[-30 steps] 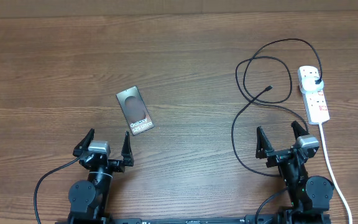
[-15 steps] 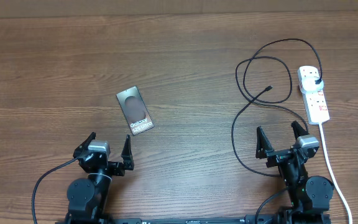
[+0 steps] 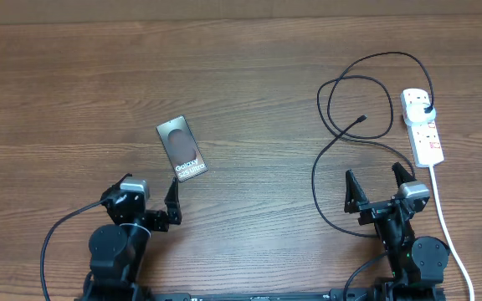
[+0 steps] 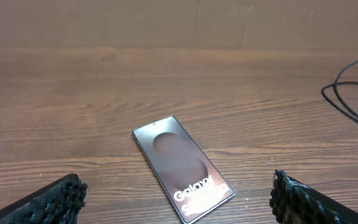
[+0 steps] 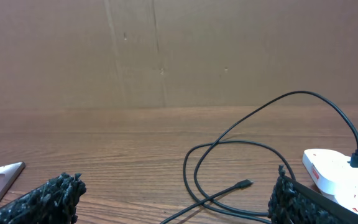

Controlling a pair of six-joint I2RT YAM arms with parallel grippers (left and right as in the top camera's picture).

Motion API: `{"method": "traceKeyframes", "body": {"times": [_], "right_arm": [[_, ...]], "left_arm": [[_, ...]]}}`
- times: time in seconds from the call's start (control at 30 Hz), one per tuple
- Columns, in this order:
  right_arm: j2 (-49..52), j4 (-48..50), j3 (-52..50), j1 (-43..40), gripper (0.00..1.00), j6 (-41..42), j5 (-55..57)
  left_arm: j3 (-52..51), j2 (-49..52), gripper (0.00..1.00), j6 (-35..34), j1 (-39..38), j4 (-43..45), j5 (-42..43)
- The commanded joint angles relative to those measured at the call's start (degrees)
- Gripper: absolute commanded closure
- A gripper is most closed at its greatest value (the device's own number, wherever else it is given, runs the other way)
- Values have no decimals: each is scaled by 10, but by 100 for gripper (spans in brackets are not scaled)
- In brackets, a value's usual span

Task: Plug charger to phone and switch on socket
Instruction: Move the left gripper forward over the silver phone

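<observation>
From my console, the left gripper stands spread wide with nothing in it, and the phone lies lettering-up on the table at its 1 o'clock. The right gripper is likewise wide open and empty. The charger sprawls in loose loops, its small tip at 12 o'clock from that gripper (its black plug sits in the socket, at 1 o'clock).
</observation>
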Motion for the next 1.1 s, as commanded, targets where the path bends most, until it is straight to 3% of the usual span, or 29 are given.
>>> {"method": "traceKeyframes", "body": {"times": [0.0,0.37,0.57,0.67,1.07], "right_arm": [[-3,3,-6,3,0,2,-3],[-3,3,-6,3,0,2,-3],[-3,3,-6,3,0,2,-3],[-3,3,-6,3,0,2,-3],[-3,3,-6,3,0,2,-3]], "left_arm": [[46,32,0,-21,-4,1,12],[260,245,0,-20,-4,-110,25],[356,348,0,44,-4,-111,192],[368,388,0,70,-4,-110,265],[368,457,0,68,-4,-151,338]]}}
